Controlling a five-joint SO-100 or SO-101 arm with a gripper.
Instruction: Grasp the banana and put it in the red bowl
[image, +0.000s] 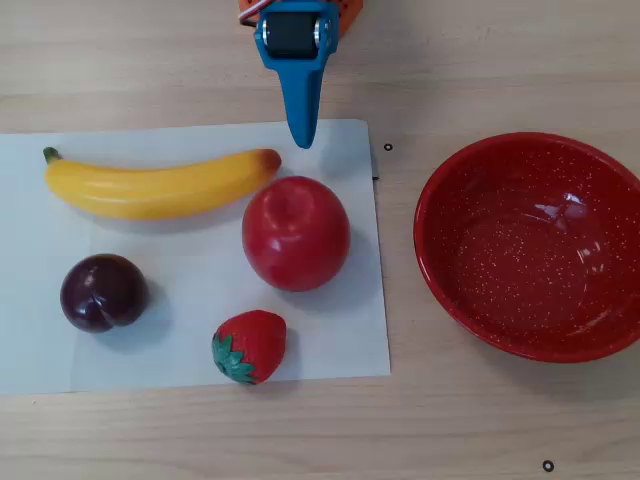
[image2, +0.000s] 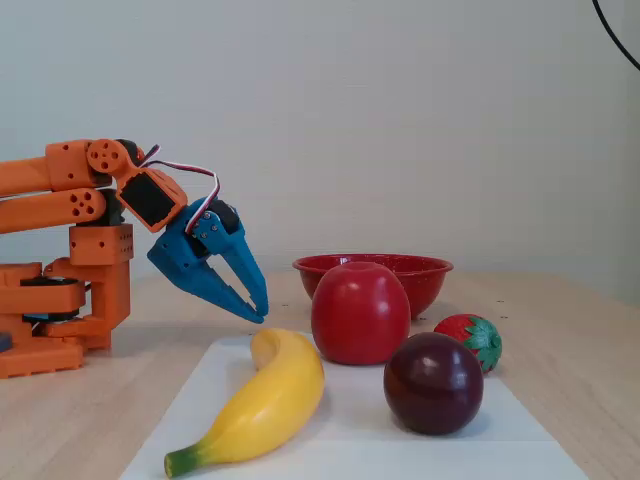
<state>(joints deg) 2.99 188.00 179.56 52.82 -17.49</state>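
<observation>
The yellow banana (image: 160, 185) lies on a white sheet (image: 330, 330), green stem at the left and orange end at the right in the overhead view. In the fixed view the banana (image2: 260, 395) lies at the front with its stem nearest the camera. The red speckled bowl (image: 530, 245) stands empty on the wood at the right; in the fixed view the bowl (image2: 420, 272) is behind the apple. My blue gripper (image: 302, 138) hovers just above the sheet's far edge near the banana's orange end, fingers together and empty; it also shows in the fixed view (image2: 258, 312).
A red apple (image: 296, 232), a dark plum (image: 102, 292) and a strawberry (image: 250, 346) sit on the sheet beside the banana. The orange arm base (image2: 50, 320) stands at the left in the fixed view. Bare wood lies between sheet and bowl.
</observation>
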